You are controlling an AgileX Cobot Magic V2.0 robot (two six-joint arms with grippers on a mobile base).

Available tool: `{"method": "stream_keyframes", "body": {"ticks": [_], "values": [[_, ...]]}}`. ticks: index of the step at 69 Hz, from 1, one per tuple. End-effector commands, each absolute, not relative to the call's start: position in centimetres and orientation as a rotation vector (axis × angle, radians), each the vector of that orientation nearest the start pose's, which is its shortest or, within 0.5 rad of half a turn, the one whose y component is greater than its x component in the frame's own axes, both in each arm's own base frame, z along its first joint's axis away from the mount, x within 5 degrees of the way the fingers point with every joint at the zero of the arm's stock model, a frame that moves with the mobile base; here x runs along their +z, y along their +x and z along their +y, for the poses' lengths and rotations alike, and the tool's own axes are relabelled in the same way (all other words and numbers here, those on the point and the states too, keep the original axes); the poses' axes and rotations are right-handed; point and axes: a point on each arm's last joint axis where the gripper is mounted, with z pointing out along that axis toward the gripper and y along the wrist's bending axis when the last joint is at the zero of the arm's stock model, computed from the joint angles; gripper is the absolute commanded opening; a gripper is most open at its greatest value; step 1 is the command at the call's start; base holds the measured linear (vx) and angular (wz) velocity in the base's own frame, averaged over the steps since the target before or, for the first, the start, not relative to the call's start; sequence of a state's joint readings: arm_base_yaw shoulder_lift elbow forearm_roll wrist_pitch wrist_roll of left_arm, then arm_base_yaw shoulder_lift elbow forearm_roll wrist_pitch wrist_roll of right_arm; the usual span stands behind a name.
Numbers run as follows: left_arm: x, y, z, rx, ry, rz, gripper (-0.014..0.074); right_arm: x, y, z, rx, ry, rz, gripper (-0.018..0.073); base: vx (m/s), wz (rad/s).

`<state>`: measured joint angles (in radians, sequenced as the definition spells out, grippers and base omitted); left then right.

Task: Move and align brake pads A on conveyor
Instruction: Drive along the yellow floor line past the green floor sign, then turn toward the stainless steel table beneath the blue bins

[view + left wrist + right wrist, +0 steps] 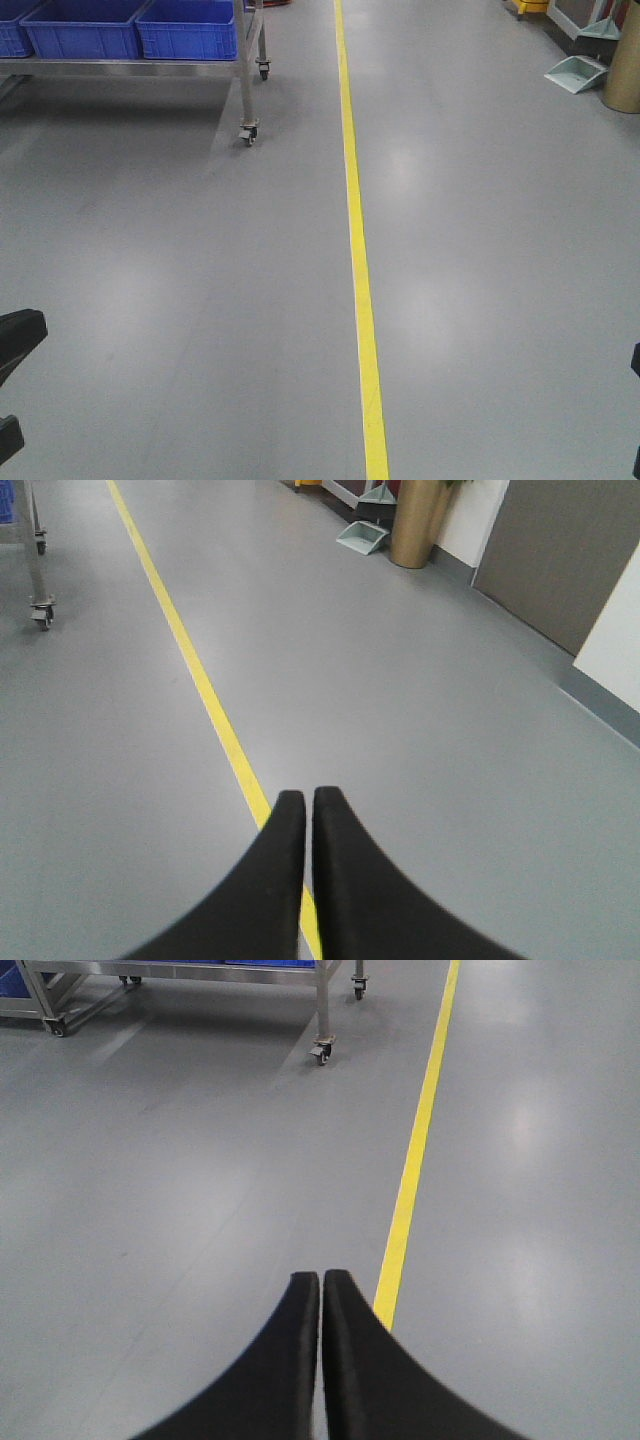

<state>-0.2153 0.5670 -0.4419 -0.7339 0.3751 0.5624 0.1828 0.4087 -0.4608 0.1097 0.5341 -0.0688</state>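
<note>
Left of the yellow floor line [357, 260], blue crates [185, 30] are carried on a wheeled steel trolley [246, 98]; their contents cannot be seen. Right of the line, a pale green dustpan [577, 72] is noted. The left hand [308, 798] and right hand [321, 1280] are pressed fully together, with nothing held. The brake pads A and the conveyor are outside all views.

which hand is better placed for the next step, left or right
Neither yet. The left hand and right hand are both shut and empty over bare floor by the yellow line. No pads or conveyor show in any view, so the robot likely has to drive there first.
</note>
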Motion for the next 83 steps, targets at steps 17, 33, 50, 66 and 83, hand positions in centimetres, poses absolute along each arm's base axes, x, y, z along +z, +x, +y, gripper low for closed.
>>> {"method": "stream_keyframes", "body": {"ticks": [17,33,50,66,83], "values": [[30.34,11.28,-4.6,-0.472,0.214,1.838,-0.0006,30.68,8.61,2.02,0.19,-0.175,1.866,-0.0007,0.31,0.12],[30.35,11.28,-4.6,-0.471,0.214,1.837,-0.0006,30.68,8.61,2.02,0.19,-0.175,1.866,-0.0007,0.25,0.43],[30.35,11.28,-4.6,-0.471,0.214,1.837,-0.0006,30.67,8.61,2.02,0.19,-0.175,1.868,-0.0007,0.18,0.82],[30.34,11.28,-4.6,-0.472,0.214,1.838,-0.0006,30.67,8.61,2.02,0.189,-0.176,1.868,-0.0007,0.15,0.96],[30.34,11.28,-4.6,-0.472,0.214,1.838,-0.0006,30.67,8.61,2.02,0.189,-0.176,1.868,-0.0007,0.13,0.89]]}}
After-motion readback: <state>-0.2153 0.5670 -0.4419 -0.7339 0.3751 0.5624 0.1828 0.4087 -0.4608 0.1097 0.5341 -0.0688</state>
